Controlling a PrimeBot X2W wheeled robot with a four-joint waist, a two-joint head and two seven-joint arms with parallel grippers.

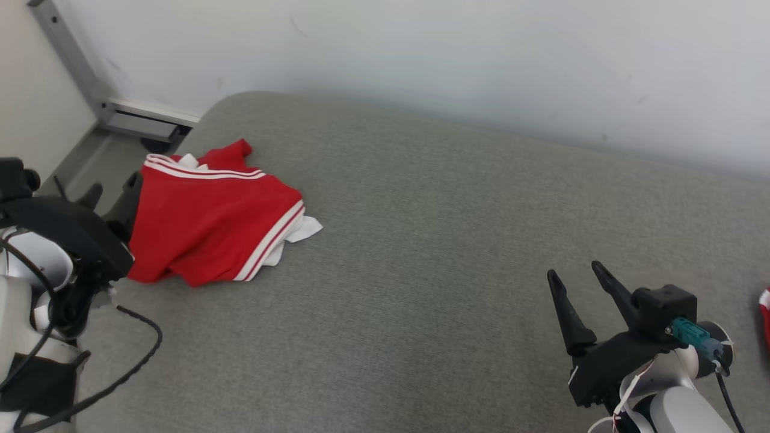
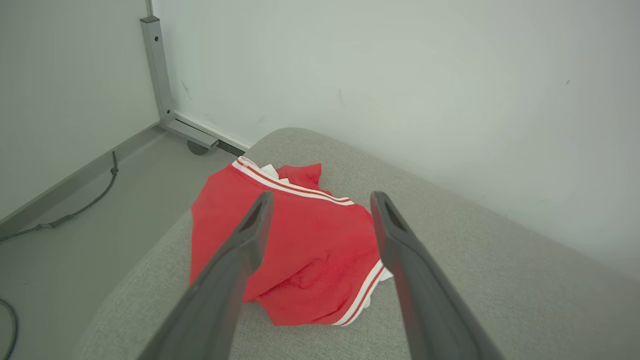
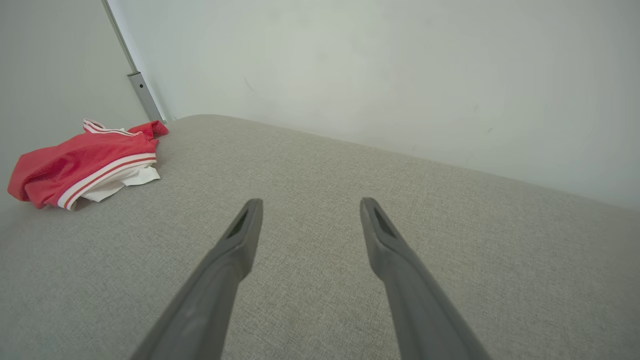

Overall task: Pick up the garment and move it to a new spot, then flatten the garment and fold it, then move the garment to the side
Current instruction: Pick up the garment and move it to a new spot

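Head view: crumpled garment (image 1: 204,228), tip toward wall (image 1: 421,60); left tool (image 1: 111,192), right tool (image 1: 574,270) spread.

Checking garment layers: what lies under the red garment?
White fabric pokes out from under the red garment, which rests on the grey cushion. How far the white reaches underneath is covered.

Grey fabric cushion (image 1: 421,240); a crumpled red garment (image 1: 204,222) with white stripes lies near its far left corner; a bit of red cloth (image 1: 766,316) at its right edge.
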